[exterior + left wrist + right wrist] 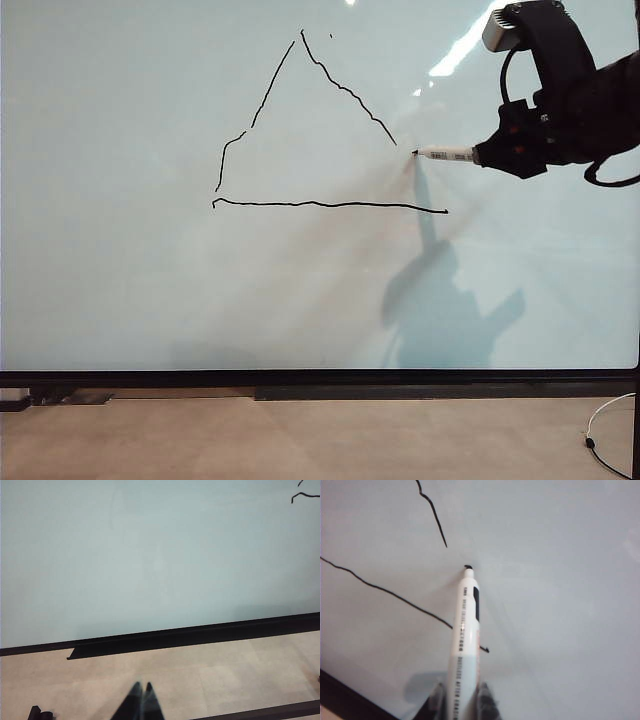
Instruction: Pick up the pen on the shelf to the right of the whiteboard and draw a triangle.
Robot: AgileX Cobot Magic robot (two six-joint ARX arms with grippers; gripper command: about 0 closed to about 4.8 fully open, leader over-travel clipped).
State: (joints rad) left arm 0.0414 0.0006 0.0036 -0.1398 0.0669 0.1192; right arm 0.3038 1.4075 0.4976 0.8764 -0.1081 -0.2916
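Note:
A wobbly black triangle (310,130) is drawn on the whiteboard (150,280), with gaps at its corners. My right gripper (492,153) is shut on the white pen (447,154), which points left with its dark tip just right of the lower end of the triangle's right side. In the right wrist view the pen (465,630) sticks out from between the right gripper's (462,695) fingers, its tip a little short of the line's end (444,544). My left gripper (142,686) hangs shut and empty over the floor, below the whiteboard (150,555).
The board's black bottom frame (320,378) runs along the floor, with a dark ledge (150,642) under it. A white cable (605,425) lies on the floor at the lower right. The arm's shadow (445,310) falls on the board.

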